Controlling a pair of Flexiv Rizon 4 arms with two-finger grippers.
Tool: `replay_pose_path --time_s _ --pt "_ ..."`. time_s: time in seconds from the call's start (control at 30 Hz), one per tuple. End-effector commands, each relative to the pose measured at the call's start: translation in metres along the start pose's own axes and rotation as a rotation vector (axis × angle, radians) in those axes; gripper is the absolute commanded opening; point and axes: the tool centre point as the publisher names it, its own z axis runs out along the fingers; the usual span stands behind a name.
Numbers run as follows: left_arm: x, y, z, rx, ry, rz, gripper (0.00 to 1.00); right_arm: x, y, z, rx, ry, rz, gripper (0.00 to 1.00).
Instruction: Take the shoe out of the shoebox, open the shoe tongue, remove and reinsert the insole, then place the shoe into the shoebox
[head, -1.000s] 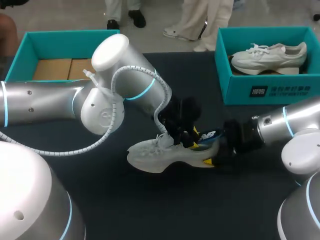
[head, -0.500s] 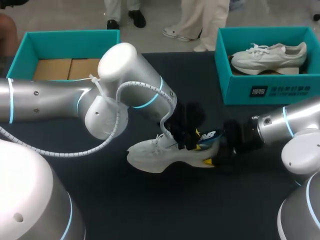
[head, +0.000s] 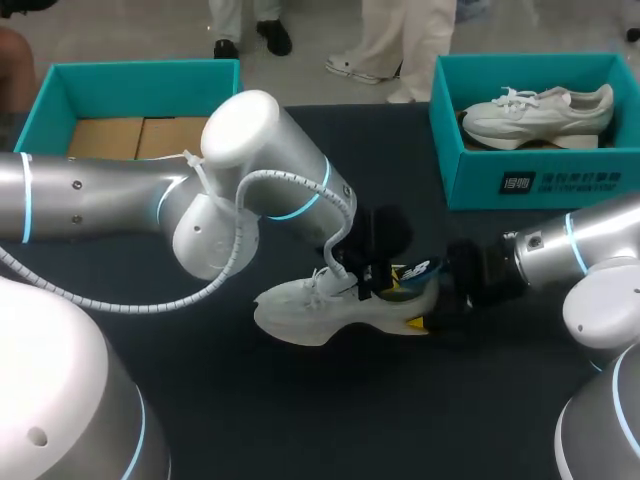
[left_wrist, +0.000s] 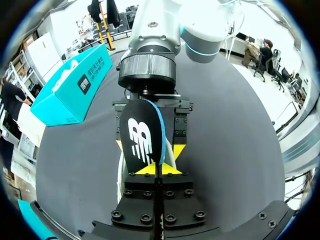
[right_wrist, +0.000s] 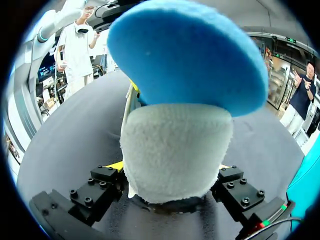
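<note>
The insole step is judged to be in hand; the shoe (head: 320, 312) rests on its sole at the middle of the table (head: 300, 420), its heel clasped from both sides by the right pincer (head: 428, 312); the insole (left_wrist: 142, 142) is gripped in the clenched left pincer (head: 377, 282) and stands partly out of the collar. Whether it is coming out or going back cannot be told; a straight path along the shoe's length is called for next. Open table is left on the near side; the empty shoebox (head: 130, 75) and the second shoebox (head: 530, 180), holding a white sneaker (head: 540, 110), are set well apart at the far edge.
</note>
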Motion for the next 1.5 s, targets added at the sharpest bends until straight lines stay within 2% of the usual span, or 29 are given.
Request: replay_pose_path --time_s 0.03,0.43,0.73,0.97,1.5 --pt "0.002 0.001 -0.008 0.014 -0.002 0.001 0.00 0.001 -0.002 0.003 0.002 -0.002 0.000 0.00" --pt "-0.001 -0.010 -0.040 0.101 0.024 -0.037 0.00 0.001 -0.002 0.003 0.002 -0.002 0.000 0.00" --pt "-0.012 -0.020 -0.065 0.214 0.095 -0.058 0.00 0.001 -0.002 0.003 0.002 -0.002 0.000 0.00" --pt "-0.014 -0.024 -0.072 0.253 0.120 -0.065 0.00 0.001 -0.002 0.003 0.002 -0.002 0.000 0.00" --pt "-0.008 -0.063 -0.079 0.320 0.122 -0.021 0.00 0.001 -0.002 0.003 0.002 -0.002 0.000 0.00"
